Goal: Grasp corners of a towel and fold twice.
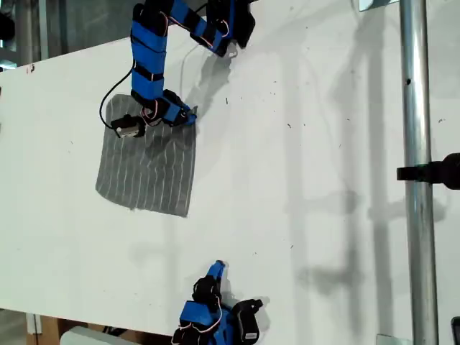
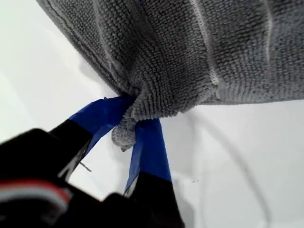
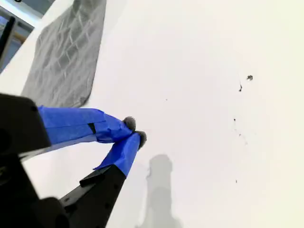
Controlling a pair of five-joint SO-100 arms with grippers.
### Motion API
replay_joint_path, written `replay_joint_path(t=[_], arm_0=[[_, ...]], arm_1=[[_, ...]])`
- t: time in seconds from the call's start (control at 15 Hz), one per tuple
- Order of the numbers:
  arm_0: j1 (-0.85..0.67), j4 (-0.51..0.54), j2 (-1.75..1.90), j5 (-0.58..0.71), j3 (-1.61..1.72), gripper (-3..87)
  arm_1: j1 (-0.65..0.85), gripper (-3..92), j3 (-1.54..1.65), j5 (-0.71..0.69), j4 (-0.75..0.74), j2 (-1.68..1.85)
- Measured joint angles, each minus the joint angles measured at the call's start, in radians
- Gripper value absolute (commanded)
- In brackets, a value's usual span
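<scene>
The towel lies on the white table toward the exterior view's left, one corner pinched between the blue-taped jaws of my first gripper (cloth bunches just above them). My second gripper, well apart near that view's bottom edge, is pressed together on nothing

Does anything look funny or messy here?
Only a little. The towel lies flat but crooked on the table, and one corner is bunched up where my first gripper pinches it. My second gripper is shut on nothing.
</scene>
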Motion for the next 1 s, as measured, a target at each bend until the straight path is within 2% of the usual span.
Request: replay_joint_path(t=[0.2, 0.4, 0.6, 0.67, 0.73, 0.87, 1.0], arm_0=[[-0.072, -0.046, -0.187, 0.060, -0.175, -1.7], [-0.207, -0.126, -0.732, 0.302, -0.525, -1.7], [-0.299, -0.071, -1.227, 0.541, -0.933, -1.6], [-0.333, -0.046, -1.351, 0.601, -1.054, 7.1], [-0.350, -0.015, -1.477, 0.655, -1.172, 25.1], [-0.376, 0.094, -1.736, 0.738, -1.445, 35.9], [-0.379, 0.160, -1.976, 0.882, -1.694, 37.8]], arm_1=[[0.000, -0.2, 0.000, 0.000, -0.003, 0.000], [-0.003, -0.2, 0.000, 0.000, -0.009, 0.000], [-0.008, -0.2, 0.000, 0.000, -0.009, 0.000], [-0.009, -0.2, 0.000, 0.000, -0.009, 0.000], [-0.009, -0.2, 0.000, 0.000, -0.009, 0.000], [-0.009, -0.2, 0.000, 0.000, -0.015, 0.000], [-0.009, -0.2, 0.000, 0.000, -0.017, 0.000]])
